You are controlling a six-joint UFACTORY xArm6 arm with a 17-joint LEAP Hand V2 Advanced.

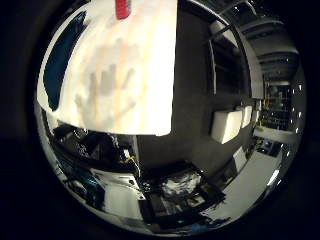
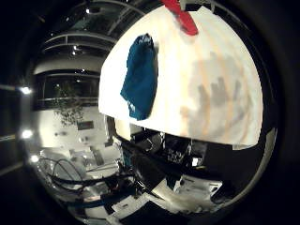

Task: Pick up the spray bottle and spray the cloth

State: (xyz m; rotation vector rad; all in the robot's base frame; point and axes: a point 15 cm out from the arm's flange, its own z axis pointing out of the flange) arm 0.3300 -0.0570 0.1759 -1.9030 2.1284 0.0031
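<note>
Thumb-side palm view: blue cloth (image 2: 139, 77) lies crumpled, elongated, on white table (image 2: 225, 56); hand state cannot tell.

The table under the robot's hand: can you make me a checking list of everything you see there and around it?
Surface: pale table, brightly lit, with a hand-shaped shadow on it.
Job's things: blue cloth lies crumpled on the table; a red thing, maybe part of the spray bottle, sits at the table's far edge, only partly in view.
Clutter: nothing else seen on the table.
Hand: no part of it shows, only its shadow; open or shut cannot be told.
Cables: not noted.
Surroundings: dark floor beside the table, white boxes on it, dim equipment and shelving further off.
</note>
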